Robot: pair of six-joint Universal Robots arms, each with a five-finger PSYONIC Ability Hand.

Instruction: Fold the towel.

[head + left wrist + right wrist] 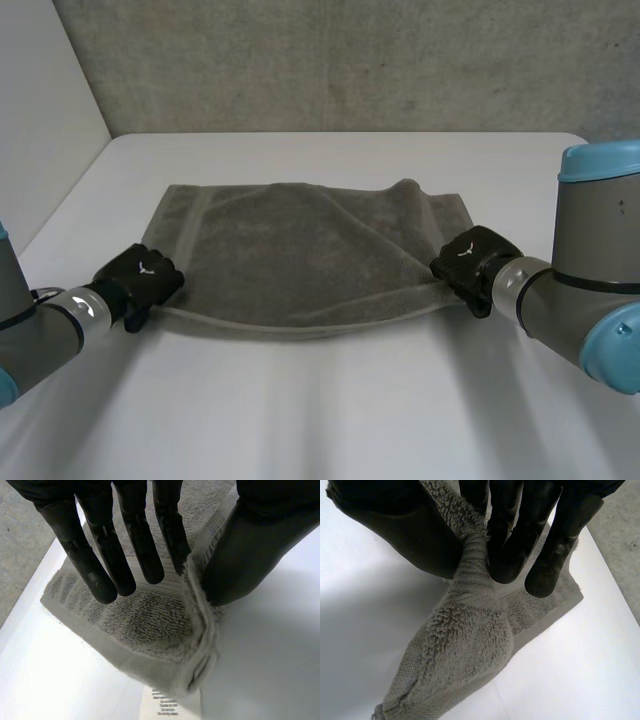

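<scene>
Head view: left hand (140, 276) and right hand (474, 262) each pinch a near corner of the towel (290, 250) on the bench (330, 400).

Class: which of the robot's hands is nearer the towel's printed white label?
Left. The left hand pinches the towel at the corner where the label sticks out; the right hand pinches the opposite near corner.

The white label (163, 705) at the towel (150, 625) corner carries print too small to read and is cut off by the view's edge.
</scene>
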